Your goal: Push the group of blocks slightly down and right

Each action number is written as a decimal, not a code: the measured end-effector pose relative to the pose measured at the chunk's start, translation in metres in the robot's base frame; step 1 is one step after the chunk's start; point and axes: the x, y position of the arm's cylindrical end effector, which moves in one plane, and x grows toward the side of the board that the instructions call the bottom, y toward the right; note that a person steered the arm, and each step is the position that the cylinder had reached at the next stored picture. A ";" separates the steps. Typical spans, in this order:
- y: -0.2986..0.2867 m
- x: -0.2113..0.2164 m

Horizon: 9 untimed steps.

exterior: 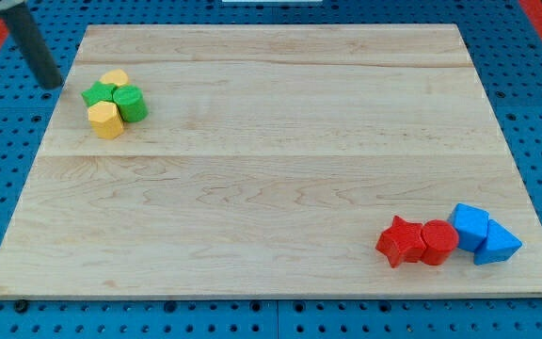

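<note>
my tip off the table's upper-left edge, just left of the group | group top left: yellow block, green star, green cylinder, yellow hexagon, touching | bottom right: red star, red cylinder, blue cube, blue triangle | jaws: none on this rod
</note>
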 end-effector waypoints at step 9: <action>0.143 0.053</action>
